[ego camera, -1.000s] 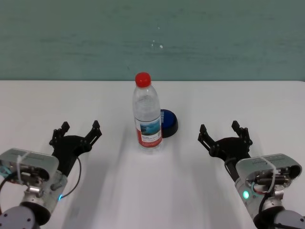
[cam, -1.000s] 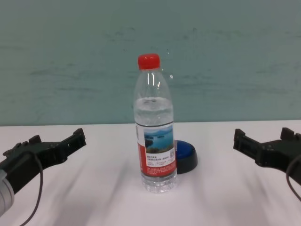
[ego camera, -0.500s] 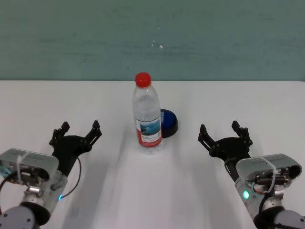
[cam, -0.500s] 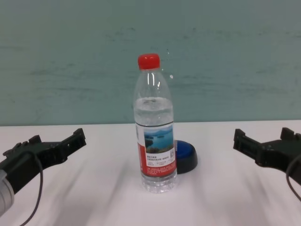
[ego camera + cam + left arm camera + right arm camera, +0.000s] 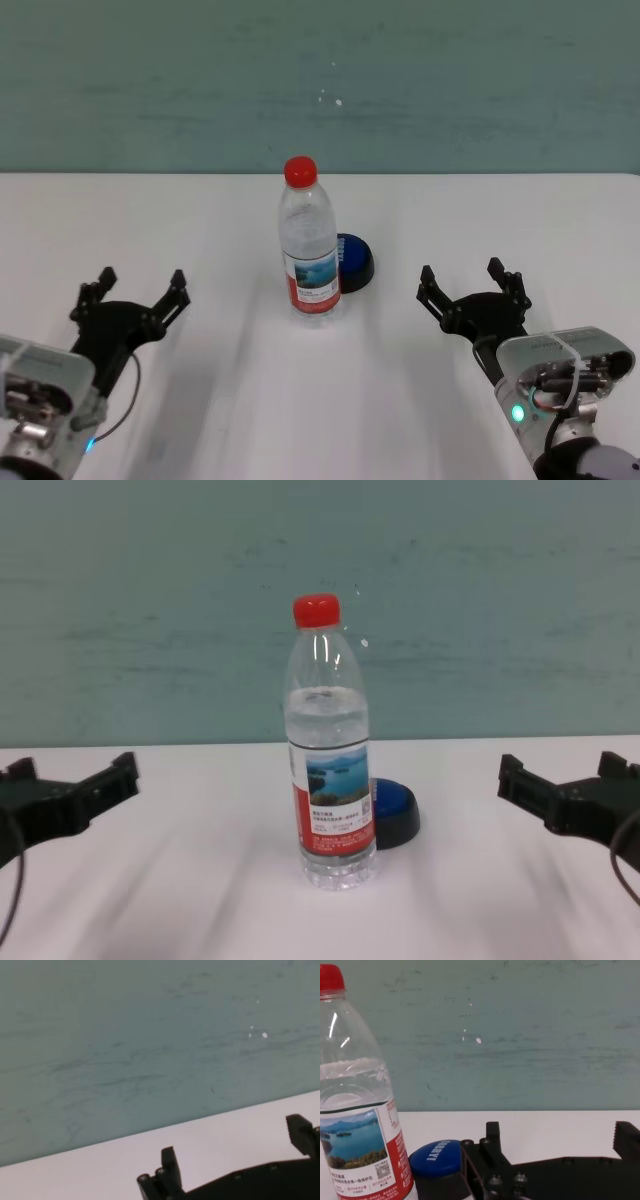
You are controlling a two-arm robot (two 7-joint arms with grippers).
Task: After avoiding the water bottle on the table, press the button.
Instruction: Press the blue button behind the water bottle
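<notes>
The water bottle (image 5: 309, 248) stands upright mid-desk (image 5: 300, 400), the button (image 5: 355, 262) just behind it (partly hidden). Left gripper (image 5: 128, 296) and right gripper (image 5: 473, 287) hover wide apart near the front corners, empty.

Two matching arms here. The left gripper (image 5: 127, 291) is matte black, two forked fingers with knobbly tips, and a thin black cable loops off its side. Behind it sits a silver-grey wrist housing with a white strap across it and a small blue light. The right gripper (image 5: 474, 284) is the same black build. Small round screws stud its frame, and a green light glows on its silver wrist.
</notes>
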